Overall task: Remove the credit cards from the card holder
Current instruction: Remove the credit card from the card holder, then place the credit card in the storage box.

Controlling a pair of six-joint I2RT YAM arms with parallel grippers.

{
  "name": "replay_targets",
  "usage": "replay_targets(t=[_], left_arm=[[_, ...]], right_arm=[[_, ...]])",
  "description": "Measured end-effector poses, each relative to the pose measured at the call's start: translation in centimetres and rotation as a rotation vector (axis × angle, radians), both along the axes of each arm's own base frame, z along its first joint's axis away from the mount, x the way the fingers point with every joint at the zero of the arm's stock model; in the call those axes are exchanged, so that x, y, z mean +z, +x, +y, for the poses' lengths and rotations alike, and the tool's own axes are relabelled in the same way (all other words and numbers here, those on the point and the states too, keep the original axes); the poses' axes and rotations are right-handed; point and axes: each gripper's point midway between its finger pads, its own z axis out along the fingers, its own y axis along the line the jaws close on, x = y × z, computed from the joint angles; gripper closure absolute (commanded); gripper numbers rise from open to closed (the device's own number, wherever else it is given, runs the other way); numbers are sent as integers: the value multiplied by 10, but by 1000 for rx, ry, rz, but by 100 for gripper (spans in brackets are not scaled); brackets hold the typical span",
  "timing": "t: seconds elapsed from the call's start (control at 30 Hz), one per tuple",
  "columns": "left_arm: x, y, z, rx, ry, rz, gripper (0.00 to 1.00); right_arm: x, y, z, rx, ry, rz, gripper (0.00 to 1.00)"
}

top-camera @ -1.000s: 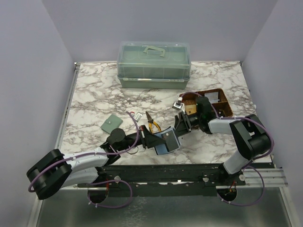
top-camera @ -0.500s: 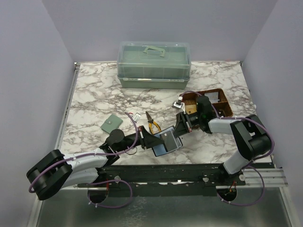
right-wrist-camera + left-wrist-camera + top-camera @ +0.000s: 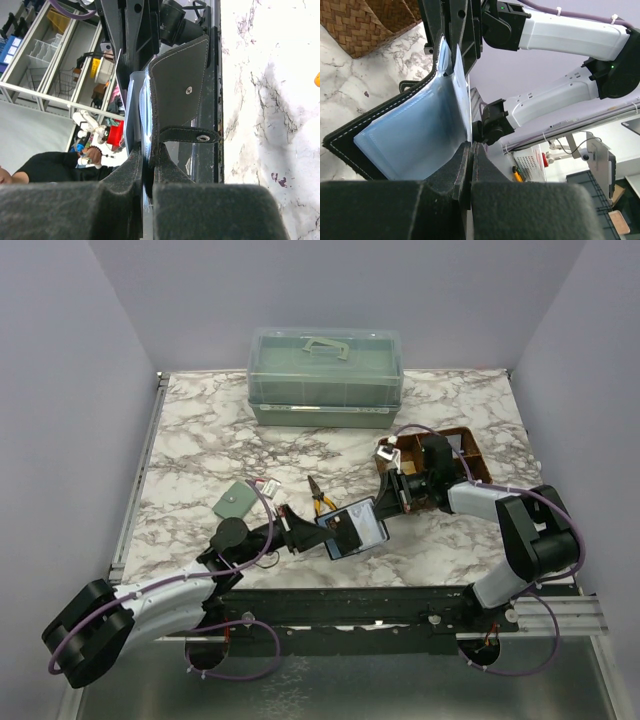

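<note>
Fingers [image 3: 395, 210] of my left gripper [image 3: 316, 531] clamp the card holder [image 3: 352, 530] by its left end, above the table's [image 3: 200, 440] near edge; right gripper [image 3: 380, 505], closed, pinches its pale right edge, card or lining unclear; long axis spans both.

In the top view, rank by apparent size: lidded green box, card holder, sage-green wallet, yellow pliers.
1. lidded green box
2. card holder, open
3. sage-green wallet and yellow pliers: too alike to rank

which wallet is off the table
The black card holder, held open by the left hand and right hand; the sage-green wallet lies flat on the table.
</note>
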Motion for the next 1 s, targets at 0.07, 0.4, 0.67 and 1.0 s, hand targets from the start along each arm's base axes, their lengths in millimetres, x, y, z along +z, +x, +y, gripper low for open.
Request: replay_targets(t=[0.07, 0.4, 0.67, 1.0], left_arm=[[1, 1, 2, 6, -1, -2, 100], [-1, 7, 15, 37, 30, 14, 100], [0, 13, 19, 51, 56, 26, 100], [-7, 14, 21, 53, 78, 48, 100]], right_arm=[[0, 0, 0, 0, -1, 2, 100], [-7, 2, -3, -29, -13, 4, 100], [-41, 15, 0, -114, -133, 26, 100], [-96, 13, 13, -118, -358, 51, 91]])
